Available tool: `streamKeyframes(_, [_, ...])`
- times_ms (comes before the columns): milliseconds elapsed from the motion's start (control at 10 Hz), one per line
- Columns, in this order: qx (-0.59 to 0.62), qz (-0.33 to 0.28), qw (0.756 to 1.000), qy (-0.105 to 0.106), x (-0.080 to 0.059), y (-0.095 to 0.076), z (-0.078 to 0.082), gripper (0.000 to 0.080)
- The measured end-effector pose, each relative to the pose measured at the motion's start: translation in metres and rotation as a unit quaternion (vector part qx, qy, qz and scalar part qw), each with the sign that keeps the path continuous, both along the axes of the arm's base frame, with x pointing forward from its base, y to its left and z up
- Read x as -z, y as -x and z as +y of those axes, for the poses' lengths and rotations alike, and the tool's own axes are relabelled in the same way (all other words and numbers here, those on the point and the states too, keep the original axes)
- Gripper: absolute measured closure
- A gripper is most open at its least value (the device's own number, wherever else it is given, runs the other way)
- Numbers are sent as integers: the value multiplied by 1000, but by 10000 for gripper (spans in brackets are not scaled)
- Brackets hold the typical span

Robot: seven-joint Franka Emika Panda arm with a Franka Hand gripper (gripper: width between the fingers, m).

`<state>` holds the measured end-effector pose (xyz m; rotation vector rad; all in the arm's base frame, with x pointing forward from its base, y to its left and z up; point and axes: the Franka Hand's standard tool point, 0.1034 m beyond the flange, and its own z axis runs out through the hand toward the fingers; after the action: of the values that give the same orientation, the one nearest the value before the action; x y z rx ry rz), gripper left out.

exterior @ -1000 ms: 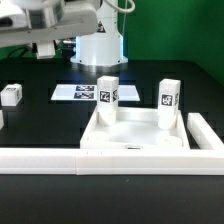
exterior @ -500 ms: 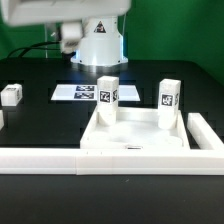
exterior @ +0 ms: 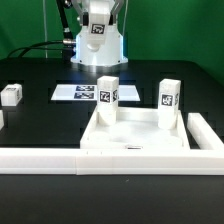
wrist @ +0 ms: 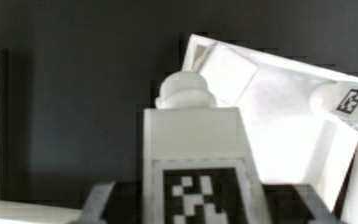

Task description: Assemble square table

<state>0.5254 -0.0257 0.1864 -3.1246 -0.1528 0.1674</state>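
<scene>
Foreground space in the exterior view is taken by a long white L-shaped plastic rail [exterior: 60,158], laid on the black bench [exterior: 40,125]. The large white plastic square tray-like table top [exterior: 130,133] is nested against it. Two small white tagged block legs are stood upright at the far corners of that top: the left standing leg [exterior: 108,97] and the right standing leg [exterior: 168,100], sides being the exterior view's. Whether they are fully seated cannot be told. Farther back, a loose leg [exterior: 11,95] of the same kind is left on the bench at the exterior view's left, and the marker board [exterior: 75,93] lies behind the top.

Farthest away, the gripper [wrist: 194,205] is seen pinching another white tagged block, the held leg [wrist: 194,140], between its dark jaws. Within the last second the arm has been swung from the exterior view's far left to the centre, high in front of the white robot base [exterior: 98,55]. In the wrist view the held leg's rounded tip is now seen beside a corner of the table top. A third leg is therefore judged to be on its way to a free corner, with alignment and descent not yet done
</scene>
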Motion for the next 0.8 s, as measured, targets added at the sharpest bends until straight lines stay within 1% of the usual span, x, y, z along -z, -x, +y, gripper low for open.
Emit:
streamKeyframes(100, [-3,-39,999,2,0,-7,-1,512])
streamKeyframes(200, [-6,-64,998,2,1,-6,-1,512])
streamKeyframes(300, [-7,-109,994,4,2,-11,0,512])
streamKeyframes(400, [12,-148,989,-14,10,-13,17,512])
streamKeyframes(500, [22,-167,985,-33,14,-20,46,512])
streamKeyframes(600, [37,-203,977,-54,7,-40,71,512])
streamKeyframes(700, [70,-216,972,-67,-5,-51,95,512])
streamKeyframes(800, [81,-237,965,-73,-15,-57,114,512])
